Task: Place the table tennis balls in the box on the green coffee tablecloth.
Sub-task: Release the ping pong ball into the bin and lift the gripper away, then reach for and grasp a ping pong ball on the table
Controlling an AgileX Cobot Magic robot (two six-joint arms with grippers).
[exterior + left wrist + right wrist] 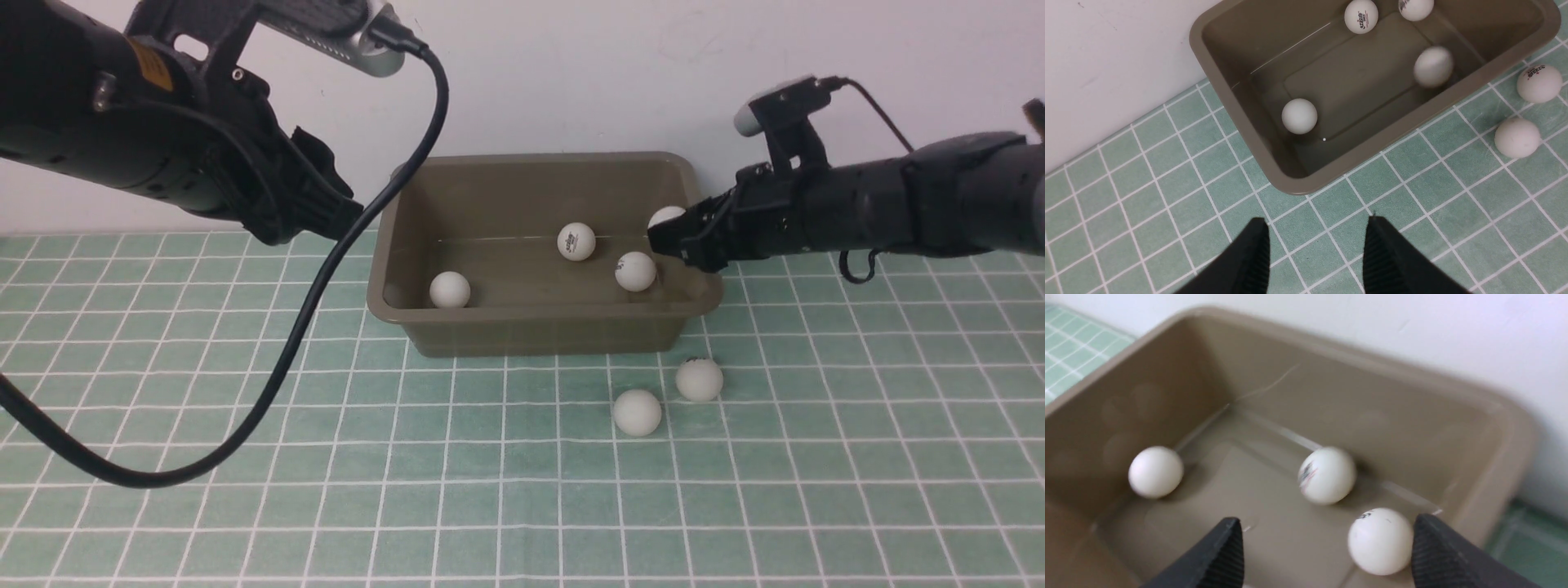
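The olive-brown box (408,314) stands on the green coffee tablecloth (245,506) against the wall. Several white table tennis balls lie in it: one at the left (450,289), one with a logo in the middle (576,241), one towards the right (635,271) that looks blurred in the left wrist view (1433,66), and one half hidden behind my right gripper (667,216). Two more balls (637,412) (699,380) rest on the cloth in front of the box. My right gripper (1327,518) hangs open over the box's right end, with a ball (1380,541) beside one finger. My left gripper (1316,219) is open and empty, raised left of the box.
The white wall (571,73) runs right behind the box. My left arm's black cable (310,302) loops down over the cloth left of the box. The box rim (1290,190) lies just ahead of my left fingertips.
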